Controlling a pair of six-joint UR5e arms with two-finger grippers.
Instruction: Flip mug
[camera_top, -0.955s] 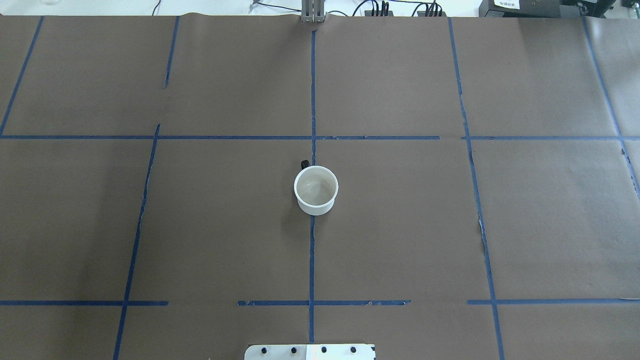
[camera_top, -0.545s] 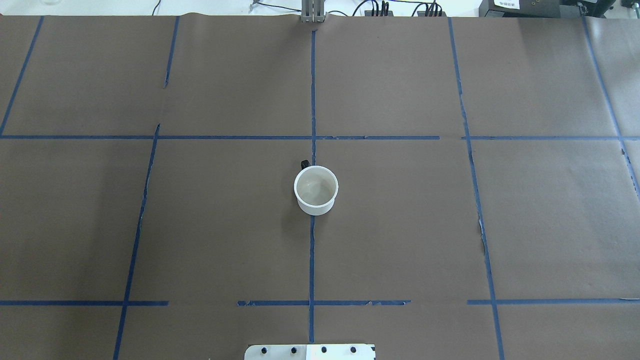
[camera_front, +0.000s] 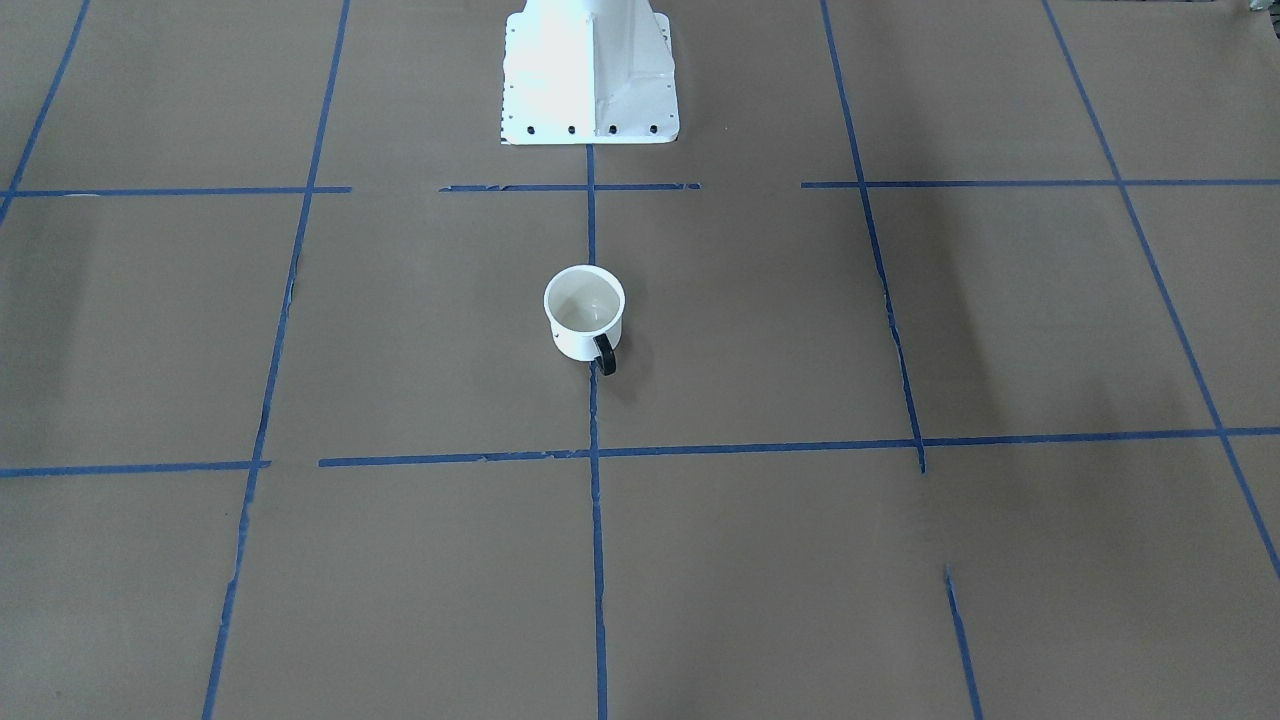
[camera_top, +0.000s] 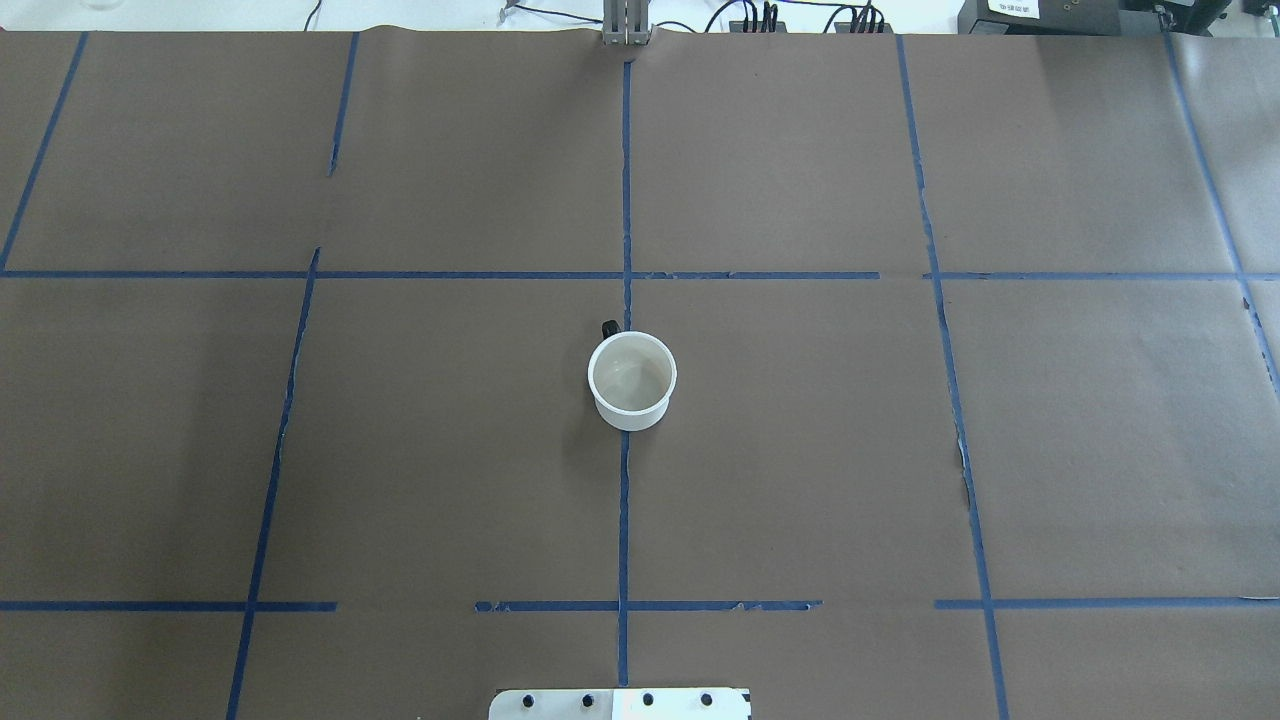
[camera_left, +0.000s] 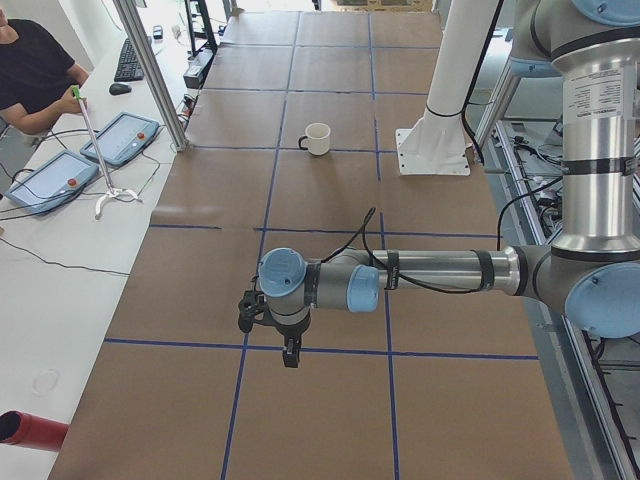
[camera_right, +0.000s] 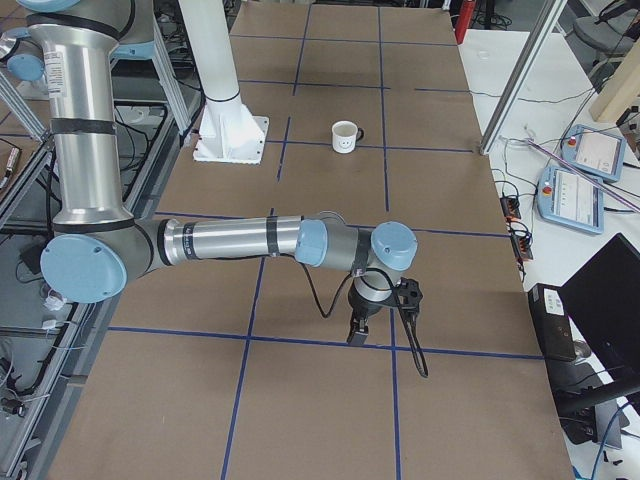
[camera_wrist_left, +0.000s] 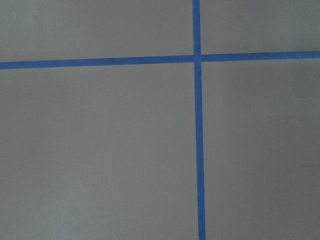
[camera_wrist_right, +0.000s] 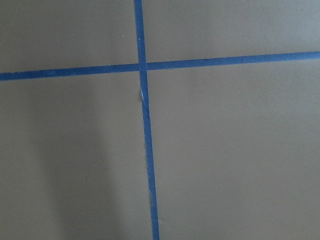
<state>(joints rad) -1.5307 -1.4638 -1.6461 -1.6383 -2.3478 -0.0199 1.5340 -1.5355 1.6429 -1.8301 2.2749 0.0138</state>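
The mug (camera_top: 632, 380) stands upright, mouth up, near the middle of the brown-covered tabletop (camera_top: 800, 450). It sits on the central blue tape line (camera_top: 624, 520), some way in front of the robot's white base (camera_front: 590, 70). Its black handle (camera_front: 604, 355) points away from the robot. From overhead the rim hides all but the tip of the handle. A dark marking on the mug's side shows in the right side view but is too small to read.

Neither arm reaches into the overhead or front-facing views. The left tool (camera_left: 290, 358) appears only in the left side view and the right tool (camera_right: 357, 335) only in the right side view. Both point down over tape crossings, well apart from the mug. Whether either tool is spread or pressed together cannot be told. The wrist cameras show only brown paper and crossing tape, with no fingers in frame.

An operator (camera_left: 30, 65) in black is cut off by the left side view's edge.
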